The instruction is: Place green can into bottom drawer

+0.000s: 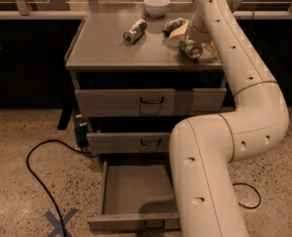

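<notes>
The green can (191, 49) lies on its side at the right of the cabinet top (106, 51), its shiny silver end facing me. My gripper (192, 37) is right over the can, mostly hidden by my own white arm (235, 73), which reaches down from the upper right. I cannot tell whether it is touching the can. The bottom drawer (136, 194) is pulled out and open near the floor. Its low front panel (121, 223) carries a small dark handle (154, 225), and my arm's lower link covers its right side.
A silver-and-blue can (134, 31) lies on the cabinet top, with a white bowl (156, 5) at the back. A green foil bag (172, 24) lies beside the green can. The top drawer (151, 101) and middle drawer (131, 142) are slightly open. A black cable (37, 177) runs across the floor.
</notes>
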Action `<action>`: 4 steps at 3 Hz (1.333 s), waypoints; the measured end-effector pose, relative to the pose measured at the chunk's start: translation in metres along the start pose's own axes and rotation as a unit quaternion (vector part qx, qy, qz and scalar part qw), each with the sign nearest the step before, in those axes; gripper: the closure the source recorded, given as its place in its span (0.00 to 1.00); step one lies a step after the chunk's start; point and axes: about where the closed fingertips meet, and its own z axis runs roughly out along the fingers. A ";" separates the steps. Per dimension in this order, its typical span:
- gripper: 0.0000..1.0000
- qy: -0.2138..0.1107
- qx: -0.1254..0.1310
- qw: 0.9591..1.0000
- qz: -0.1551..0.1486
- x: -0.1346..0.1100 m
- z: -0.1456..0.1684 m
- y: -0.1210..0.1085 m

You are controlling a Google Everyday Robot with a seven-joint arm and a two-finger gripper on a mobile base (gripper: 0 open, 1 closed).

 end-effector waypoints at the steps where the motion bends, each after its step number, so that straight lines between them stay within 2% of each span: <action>1: 0.20 0.000 0.000 1.000 0.000 0.000 0.000 0.000; 4: 0.89 0.000 0.000 1.000 0.000 0.000 0.000 0.000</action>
